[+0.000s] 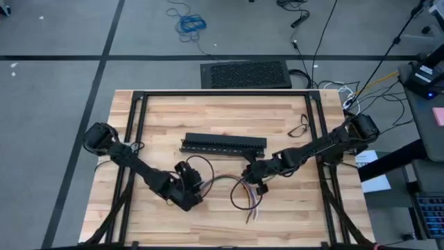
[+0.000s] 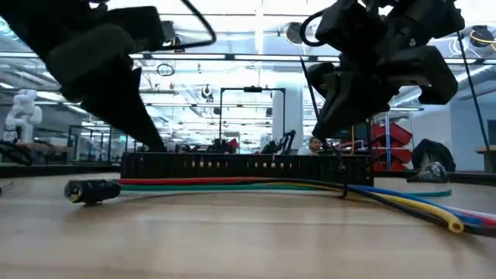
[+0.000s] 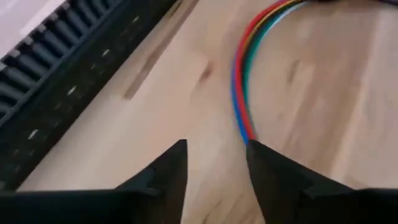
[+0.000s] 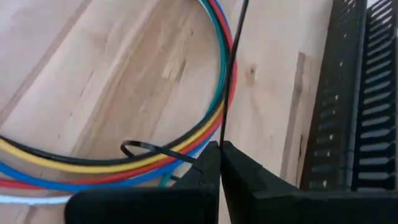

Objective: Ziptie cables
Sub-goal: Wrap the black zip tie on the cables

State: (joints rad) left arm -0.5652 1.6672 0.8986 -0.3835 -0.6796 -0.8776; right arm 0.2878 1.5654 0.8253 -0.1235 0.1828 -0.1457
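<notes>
Though partly hidden, right claw apparently pinching ziptie.

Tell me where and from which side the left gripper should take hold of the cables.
Judging by the left wrist view, grip the cables on the flat curved run just ahead of the left gripper, coming straight down from above with one finger on each side. The wires lie side by side on the bare table, clear of the black slotted bar, and the fingers stand open.
</notes>
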